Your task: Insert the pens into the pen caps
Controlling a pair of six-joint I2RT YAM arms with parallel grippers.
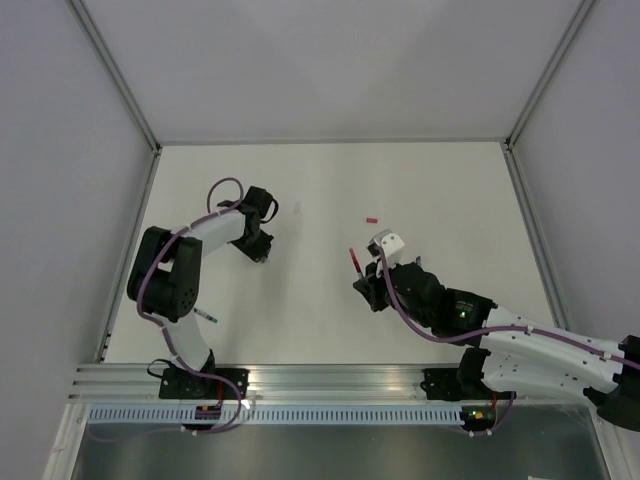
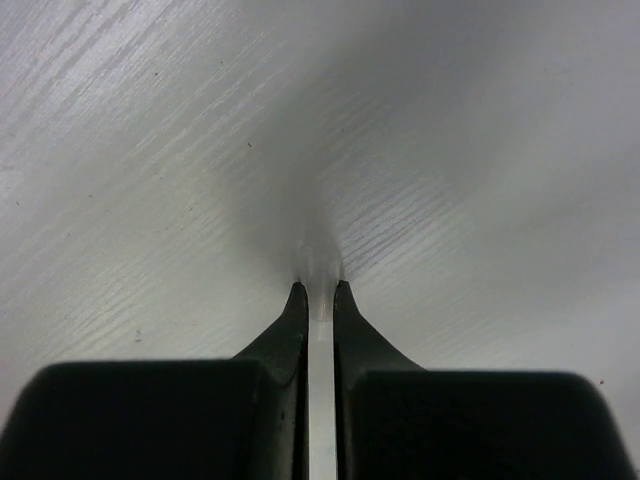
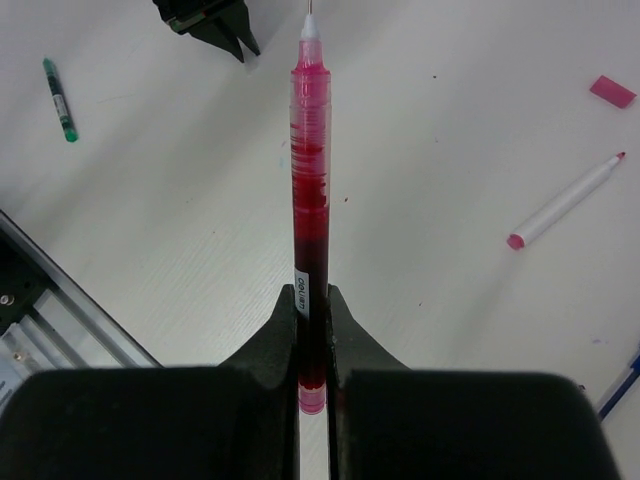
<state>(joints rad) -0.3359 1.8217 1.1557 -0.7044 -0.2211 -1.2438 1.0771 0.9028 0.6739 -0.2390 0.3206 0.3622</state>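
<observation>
Red pen [image 3: 310, 200] | right end effector [image 3: 315, 300] clamped on its rear; tip at 12 o'clock | red cap [image 3: 612, 91] at 2 o'clock; align axes first | left end effector [image 2: 320, 295] near-closed; contents unclear

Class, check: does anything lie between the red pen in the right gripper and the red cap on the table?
Nothing visible. Bare table separates the red pen in the right gripper from the red cap; the whitish pen lies aside.
</observation>
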